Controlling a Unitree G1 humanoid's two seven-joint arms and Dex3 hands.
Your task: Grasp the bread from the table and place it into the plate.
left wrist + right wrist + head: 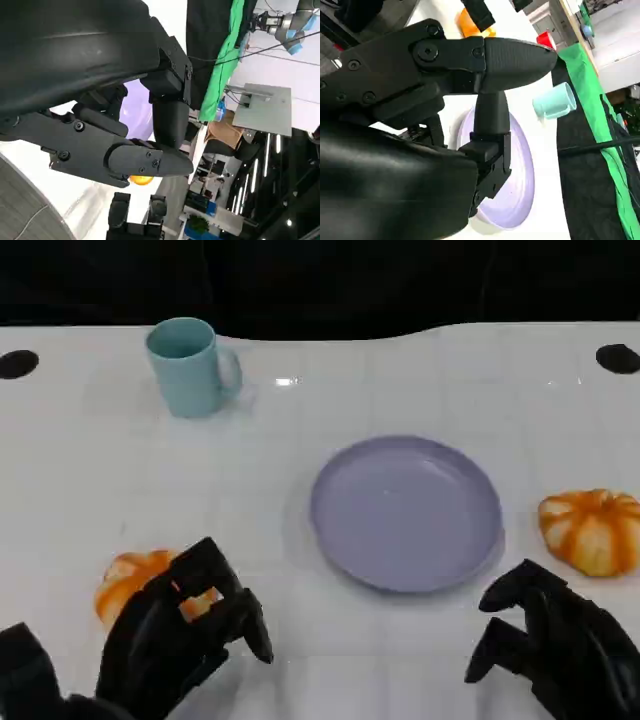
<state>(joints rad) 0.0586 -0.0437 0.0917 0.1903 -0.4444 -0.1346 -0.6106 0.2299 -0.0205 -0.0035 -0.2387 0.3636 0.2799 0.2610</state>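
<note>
Plate: round lavender plastic plate (406, 512) at the middle of the white table (300, 450), nothing lying in it.
Bread near left hand: orange, white-striped pumpkin-shaped bun (140, 583) on the table at 8 o'clock from the plate, partly hidden by fingers.
Bread near right edge: a second orange striped bun (592, 530) at 3 o'clock from the plate, on the table, apart from the rim.
Left hand: black many-fingered hand (178, 635), fingers curled in the air well above the table, holding nothing.
Right hand: black hand (552, 645) at 5 o'clock from the plate, fingers curled inward, holding nothing.
Mug: pale teal ceramic mug (188, 366) at 10 o'clock, upright.
</note>
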